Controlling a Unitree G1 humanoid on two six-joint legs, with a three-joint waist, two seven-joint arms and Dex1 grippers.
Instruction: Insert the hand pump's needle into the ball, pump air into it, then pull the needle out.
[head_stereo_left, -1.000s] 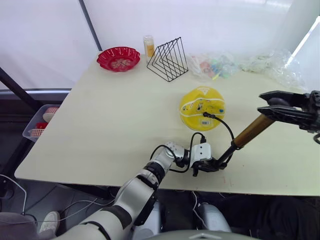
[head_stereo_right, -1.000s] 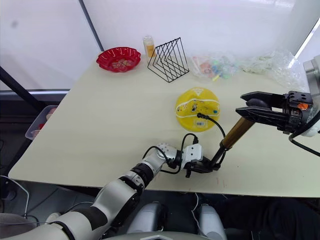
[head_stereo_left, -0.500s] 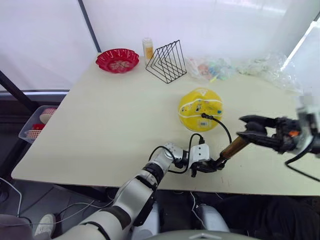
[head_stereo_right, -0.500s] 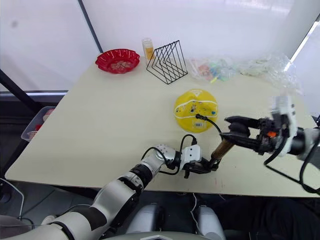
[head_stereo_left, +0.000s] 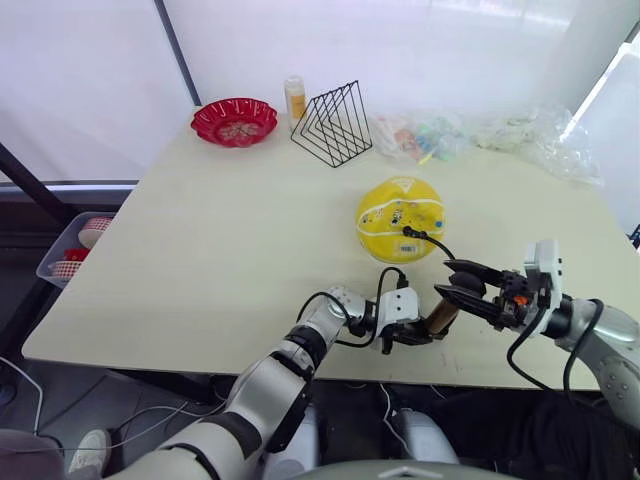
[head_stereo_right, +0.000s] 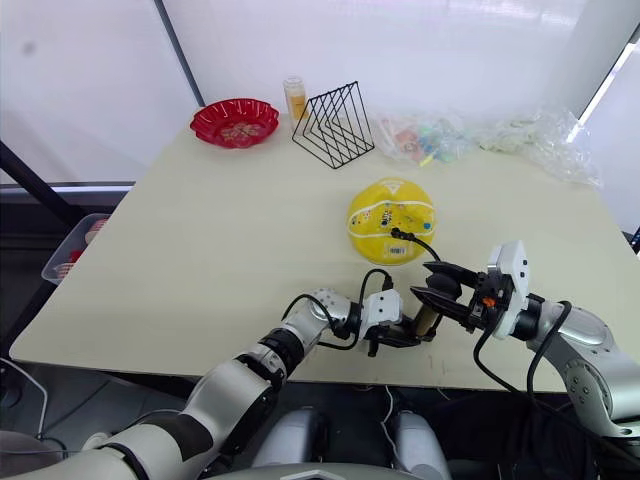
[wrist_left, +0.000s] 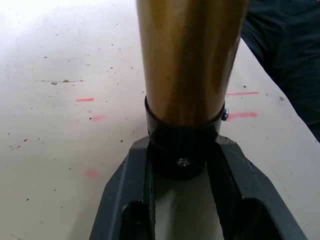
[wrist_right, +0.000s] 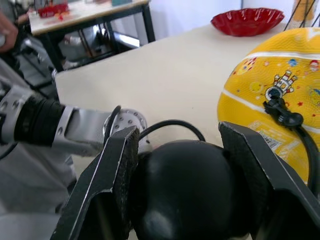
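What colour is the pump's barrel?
Gold-bronze metallic; the hand pump barrel shows best in the left wrist view, ringed by a black end cap.

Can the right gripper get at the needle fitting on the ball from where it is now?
Probably not yet: the right gripper is closed on the hand pump handle, so it must release first. The needle fitting sits exposed on the ball, nothing covering it.

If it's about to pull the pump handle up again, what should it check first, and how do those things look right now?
1. Needle fitting seated in the ball: ok.
2. Left gripper clamped on the pump base: ok.
3. Right gripper around the handle: ok.
4. Hose free of kinks: ok.
5. Ball firmness: cannot tell.
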